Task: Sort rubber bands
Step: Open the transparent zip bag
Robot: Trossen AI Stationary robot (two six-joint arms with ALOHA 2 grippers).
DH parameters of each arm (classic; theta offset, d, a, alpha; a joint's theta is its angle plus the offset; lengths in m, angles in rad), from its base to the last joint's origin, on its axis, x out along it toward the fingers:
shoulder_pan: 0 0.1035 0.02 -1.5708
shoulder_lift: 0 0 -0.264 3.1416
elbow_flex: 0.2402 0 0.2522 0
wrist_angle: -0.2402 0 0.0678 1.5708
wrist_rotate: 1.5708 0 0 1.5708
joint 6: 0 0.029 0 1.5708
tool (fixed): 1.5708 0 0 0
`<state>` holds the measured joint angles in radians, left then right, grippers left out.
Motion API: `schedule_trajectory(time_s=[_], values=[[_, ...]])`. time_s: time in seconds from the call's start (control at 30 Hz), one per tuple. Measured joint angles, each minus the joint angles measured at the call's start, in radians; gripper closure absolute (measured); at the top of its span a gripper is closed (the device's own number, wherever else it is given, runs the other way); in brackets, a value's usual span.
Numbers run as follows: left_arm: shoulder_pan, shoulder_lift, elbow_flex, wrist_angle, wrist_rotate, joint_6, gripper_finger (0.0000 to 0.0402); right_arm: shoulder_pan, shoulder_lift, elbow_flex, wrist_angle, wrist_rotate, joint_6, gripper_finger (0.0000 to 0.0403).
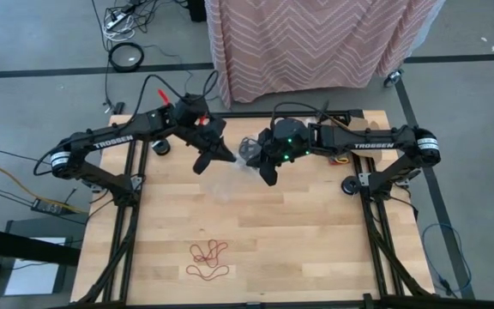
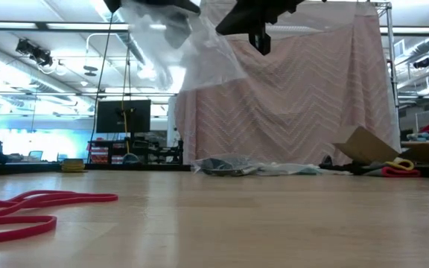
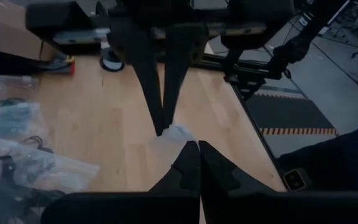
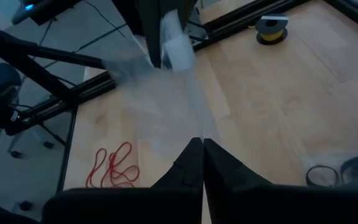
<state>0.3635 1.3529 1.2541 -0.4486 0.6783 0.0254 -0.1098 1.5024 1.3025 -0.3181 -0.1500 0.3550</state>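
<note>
A clear plastic bag hangs high above the table between my two grippers, which meet tip to tip over the far middle of the table. My left gripper and my right gripper are both shut on it. Red rubber bands lie loose on the wood near the front edge, also in the low view and the right wrist view. A heap of more clear bags lies on the table at the back; dark rubber bands show inside some of them. My left gripper pinches an upper bit of the clear bag between its two fingers, which slant downward from the table's left. The bag hangs below, clear of the table. My right gripper pinches the bag's film at its fingertips, slanting down from the table's right. The film runs up from there to the left gripper's fingers, and the bag is off the table.
A yellow roll stands beside the table's frame. Dark loops lie on the wood near the bag heap. A pink patterned cloth hangs behind the table. Bare wood lies between the grippers and the red bands.
</note>
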Motion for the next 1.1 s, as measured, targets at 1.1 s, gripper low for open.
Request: schedule_trajectory(time_s=[1.1], values=[[-0.006,0.002,0.000,-0.064,-0.013,0.056,0.0401,-0.001,0.001,-0.001,0.004,-0.035,-0.008,0.0403]])
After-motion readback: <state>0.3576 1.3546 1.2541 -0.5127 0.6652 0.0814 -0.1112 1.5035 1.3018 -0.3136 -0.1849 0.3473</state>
